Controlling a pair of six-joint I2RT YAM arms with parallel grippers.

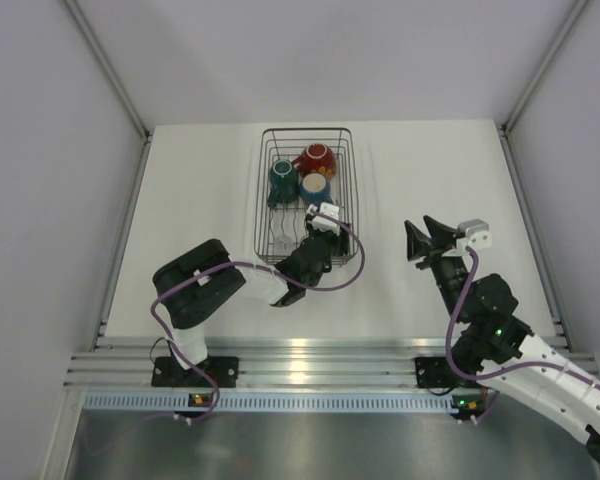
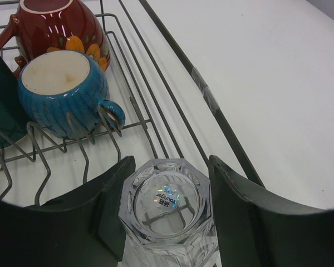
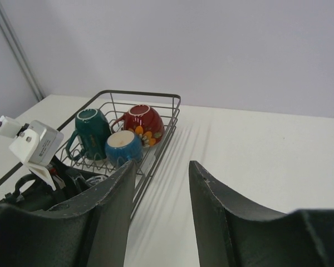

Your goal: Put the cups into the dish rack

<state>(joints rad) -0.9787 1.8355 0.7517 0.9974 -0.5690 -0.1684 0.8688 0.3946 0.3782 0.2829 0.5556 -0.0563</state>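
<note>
While the left claw (image 2: 171, 167) is gripping one small clear glass (image 2: 167, 204), its two dark fingers (image 2: 240, 217) are pressing on opposite faceted sides.

- Held item: the glass is sitting at the near end of the rack (image 1: 262, 200), just short of the row of prongs (image 2: 72, 130). Whether it is touching the wire floor cannot be told.
- Rack, far end: a red cup (image 2: 61, 28) with a flower pattern is resting mouth down.
- Rack, middle: a blue cup (image 2: 61, 92) is resting mouth down just in front of the red one. Its pale base is facing up and its handle is lying among the prong tips.
- Rack, left of the blue cup: a teal mug (image 1: 282, 182) is standing close beside it.
- In the way: the prongs and the blue cup are standing directly ahead of the held glass. The rack's right rim wire is running close past the right-hand finger.
- Right claw (image 1: 418, 228): it is partly open and holding nothing. It is hanging over the bare white table (image 1: 430, 160), to the right of the rack and well apart from it, with its fingers pointing toward the cups.
</note>
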